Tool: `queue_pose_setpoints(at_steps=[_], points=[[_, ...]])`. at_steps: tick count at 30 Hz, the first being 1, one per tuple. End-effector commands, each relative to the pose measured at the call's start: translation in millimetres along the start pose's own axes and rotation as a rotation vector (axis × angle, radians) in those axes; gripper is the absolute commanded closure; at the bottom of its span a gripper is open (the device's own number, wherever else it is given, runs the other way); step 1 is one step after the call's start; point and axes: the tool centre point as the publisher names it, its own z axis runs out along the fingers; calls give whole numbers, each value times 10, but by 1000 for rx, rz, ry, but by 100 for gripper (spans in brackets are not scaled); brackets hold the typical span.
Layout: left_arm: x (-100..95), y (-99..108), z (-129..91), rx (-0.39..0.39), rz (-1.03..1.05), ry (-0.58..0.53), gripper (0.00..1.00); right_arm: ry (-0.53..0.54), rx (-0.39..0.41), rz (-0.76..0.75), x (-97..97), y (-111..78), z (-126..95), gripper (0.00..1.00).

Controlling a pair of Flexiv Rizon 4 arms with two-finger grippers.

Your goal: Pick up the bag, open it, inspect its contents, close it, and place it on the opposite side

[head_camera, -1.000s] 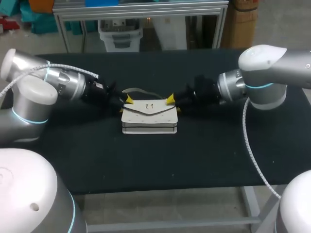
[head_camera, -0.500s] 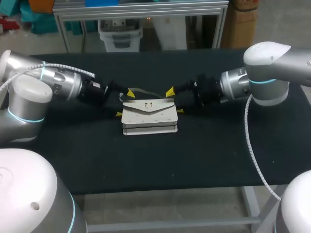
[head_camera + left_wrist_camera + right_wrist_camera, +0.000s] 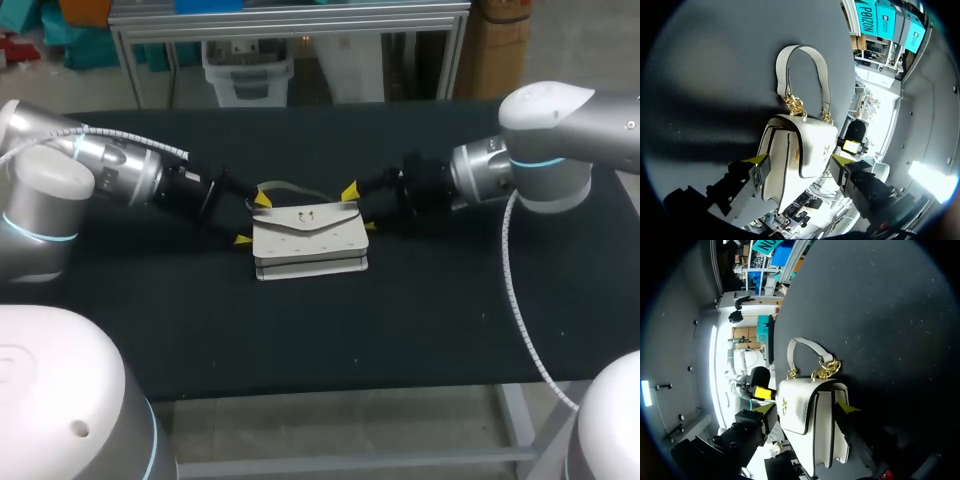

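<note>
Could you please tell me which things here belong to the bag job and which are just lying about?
Job: bag; left gripper and right gripper, open at its two ends.
Lying about: only the table under it.

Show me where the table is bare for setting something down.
Bare: the table strip between the bag and the near edge, and the strip behind it, to the far edge. Crowded: both bag ends, flanked by the left gripper and right gripper.

The handbag [image 3: 308, 232] is covered in smooth white leather-like material, with shiny gold metal chain links [image 3: 795, 106] at its handle. The worktop [image 3: 300, 330] is faced in matt black, faintly speckled.
</note>
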Motion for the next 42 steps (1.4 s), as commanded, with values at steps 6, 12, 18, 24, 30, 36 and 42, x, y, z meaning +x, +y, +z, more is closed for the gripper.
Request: queue_pose_setpoints(at_steps=[6, 12, 18, 24, 30, 36, 42], points=[[-27, 9, -31, -28, 9, 2, 35, -3, -2, 2, 7, -41, -29, 24], [-32, 100, 4, -29, 100, -9, 32, -9, -2, 1, 34, -63, -58, 24], [-58, 69, -76, 11, 104, -10, 20, -11, -4, 4, 43, -68, -117, 14], [-32, 33, -145, 41, 132, -34, 6, -40, 29, 6, 77, -73, -193, 0], [34, 54, -228, 82, 160, -119, 0, -106, 71, -19, 170, -87, -334, 0], [83, 105, -286, 102, 232, -211, 0, -143, 102, -81, 244, -119, -538, 0], [100, 133, -309, 115, 268, -268, 0, -211, 95, -129, 203, -78, -805, 0]])
